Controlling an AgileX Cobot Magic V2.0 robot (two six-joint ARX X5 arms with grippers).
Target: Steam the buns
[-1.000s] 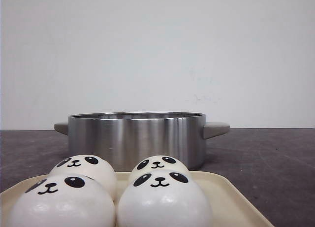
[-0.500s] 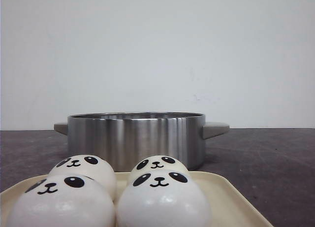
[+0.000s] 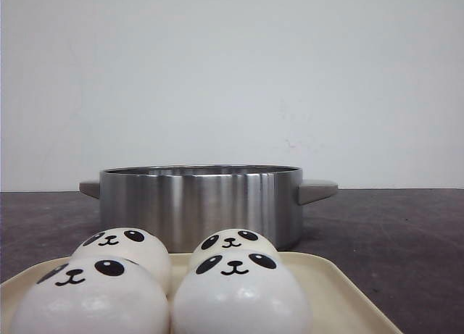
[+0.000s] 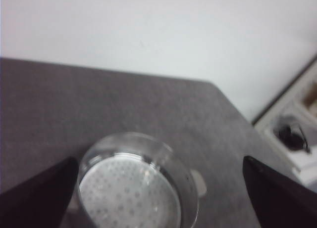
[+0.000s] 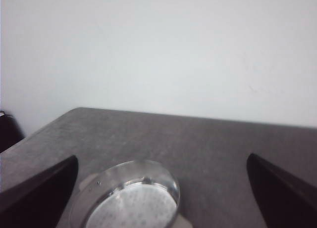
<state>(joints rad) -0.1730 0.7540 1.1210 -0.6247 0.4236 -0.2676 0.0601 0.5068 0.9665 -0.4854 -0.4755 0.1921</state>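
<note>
Several white panda-faced buns sit on a cream tray (image 3: 341, 294) at the front: near left bun (image 3: 87, 298), near right bun (image 3: 239, 294), far left bun (image 3: 127, 248), far right bun (image 3: 233, 241). Behind them stands a steel pot (image 3: 199, 203) with side handles. The pot and its perforated steamer plate show from above in the left wrist view (image 4: 131, 188) and the right wrist view (image 5: 131, 201). My left gripper (image 4: 161, 193) is open and empty above the pot. My right gripper (image 5: 161, 193) is open and empty above the pot too. Neither gripper shows in the front view.
The dark grey table (image 3: 406, 240) ends at a white wall (image 3: 232, 73). In the left wrist view a white bin or box (image 4: 297, 134) stands off the table's edge.
</note>
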